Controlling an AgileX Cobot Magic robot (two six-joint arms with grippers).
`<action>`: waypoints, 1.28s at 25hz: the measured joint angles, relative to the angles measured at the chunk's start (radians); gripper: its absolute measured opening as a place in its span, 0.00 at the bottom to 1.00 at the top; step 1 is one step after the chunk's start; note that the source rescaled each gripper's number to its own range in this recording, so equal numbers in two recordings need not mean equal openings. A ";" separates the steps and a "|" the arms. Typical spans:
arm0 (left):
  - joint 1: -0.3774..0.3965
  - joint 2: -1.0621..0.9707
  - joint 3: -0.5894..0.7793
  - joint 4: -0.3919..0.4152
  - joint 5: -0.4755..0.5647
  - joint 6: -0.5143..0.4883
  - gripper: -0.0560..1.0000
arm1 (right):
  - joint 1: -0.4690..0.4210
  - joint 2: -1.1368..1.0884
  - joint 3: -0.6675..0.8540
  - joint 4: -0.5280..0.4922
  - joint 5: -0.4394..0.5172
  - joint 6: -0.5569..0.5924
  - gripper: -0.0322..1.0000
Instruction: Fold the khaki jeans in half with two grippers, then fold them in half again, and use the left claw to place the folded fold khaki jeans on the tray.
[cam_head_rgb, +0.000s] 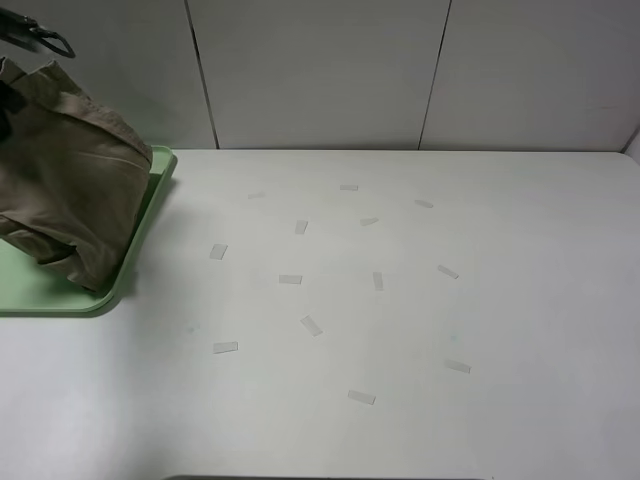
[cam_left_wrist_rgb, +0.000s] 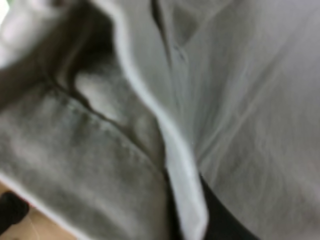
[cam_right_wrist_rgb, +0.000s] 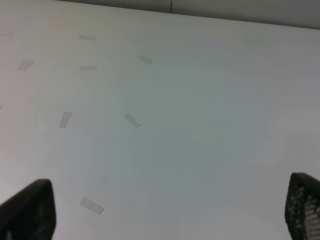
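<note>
Hanging folded at the table's (cam_head_rgb: 400, 300) far-left corner, the jeans (cam_head_rgb: 70, 180) droop lengthwise onto the tray (cam_head_rgb: 150, 200) (left hand's grip unclear); right hand (cam_right_wrist_rgb: 165, 210) gapes wide, empty.

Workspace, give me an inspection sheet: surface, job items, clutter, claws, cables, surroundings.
Surface: white table, dotted with small tape strips.
Job's things: folded khaki jeans hanging bunched over the green tray, their lower edge on or just above it; tray at the table's left edge.
Clutter: nothing seen beyond the tape.
Claws: left claw hidden by fabric filling its wrist view; right claw open over bare table, holding nothing.
Cables: a dark one looping from the arm at top left.
Surroundings: pale panelled wall behind.
</note>
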 joint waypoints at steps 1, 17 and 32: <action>0.000 0.000 0.000 0.000 0.005 -0.005 0.19 | 0.000 0.000 0.000 0.000 0.000 0.000 1.00; 0.000 -0.151 -0.011 0.058 0.147 -0.194 0.75 | 0.000 0.000 0.000 0.000 0.000 0.000 1.00; 0.000 -0.235 0.046 -0.032 0.142 -0.214 0.75 | 0.000 0.000 0.000 0.000 0.000 0.000 1.00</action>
